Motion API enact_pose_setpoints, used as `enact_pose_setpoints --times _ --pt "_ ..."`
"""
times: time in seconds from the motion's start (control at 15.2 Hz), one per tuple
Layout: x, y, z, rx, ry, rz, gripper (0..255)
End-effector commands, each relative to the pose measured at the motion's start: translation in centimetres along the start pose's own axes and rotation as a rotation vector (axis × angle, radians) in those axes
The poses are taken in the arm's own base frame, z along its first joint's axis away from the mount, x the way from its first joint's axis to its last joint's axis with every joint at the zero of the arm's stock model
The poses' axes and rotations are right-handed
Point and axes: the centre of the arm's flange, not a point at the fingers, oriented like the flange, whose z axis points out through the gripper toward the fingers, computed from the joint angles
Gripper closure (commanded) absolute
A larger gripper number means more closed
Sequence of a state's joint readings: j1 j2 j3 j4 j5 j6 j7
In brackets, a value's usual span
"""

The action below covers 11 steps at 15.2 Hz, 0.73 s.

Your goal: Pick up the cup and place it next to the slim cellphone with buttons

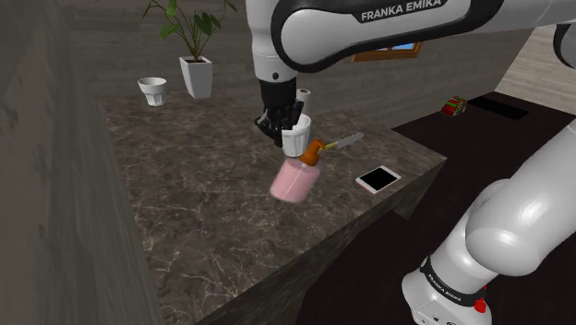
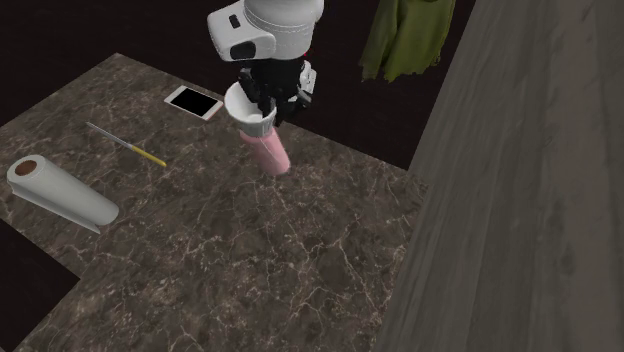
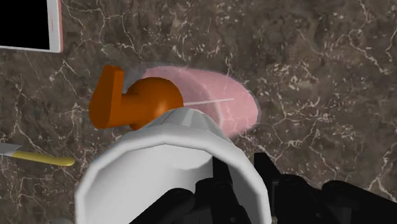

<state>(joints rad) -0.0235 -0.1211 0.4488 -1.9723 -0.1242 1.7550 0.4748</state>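
1. Hanging over the marble counter point(image 1: 185, 212) in the shoulder view, the gripper point(image 1: 282, 125) is clamped on the rim of a white cup point(image 1: 298, 140). The cup sits just under the fingers, mouth upward and clear of the surface. Directly below it a pink spray bottle point(image 1: 294, 180) is tilted to one side. A white-framed phone point(image 1: 378, 178) lies flat toward that view's right, apart from the cup.
2. In the second exterior view the cup point(image 2: 250, 112) sits at the gripper's point(image 2: 272, 100) lower edge, above the spray bottle's point(image 2: 268, 152) upper end. The phone point(image 2: 194, 101) lies near it on that view's left, not touching.
3. In the wrist view the black fingers point(image 3: 224, 181) pinch the cup's point(image 3: 146, 172) wall. The orange nozzle point(image 3: 137, 102) of the spray bottle point(image 3: 216, 102) shows just past the rim, and the phone's point(image 3: 28, 25) corner lies beyond that.
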Motion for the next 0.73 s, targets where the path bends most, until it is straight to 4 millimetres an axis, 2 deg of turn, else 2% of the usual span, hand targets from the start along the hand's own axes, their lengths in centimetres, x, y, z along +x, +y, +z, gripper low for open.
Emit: enact_pose_setpoints --times 0.0,0.66 --pt "0.2 2.8 0.9 -0.001 -0.007 -0.001 255" --pt "1.2 15.7 3.4 -0.001 -0.007 -0.001 255"
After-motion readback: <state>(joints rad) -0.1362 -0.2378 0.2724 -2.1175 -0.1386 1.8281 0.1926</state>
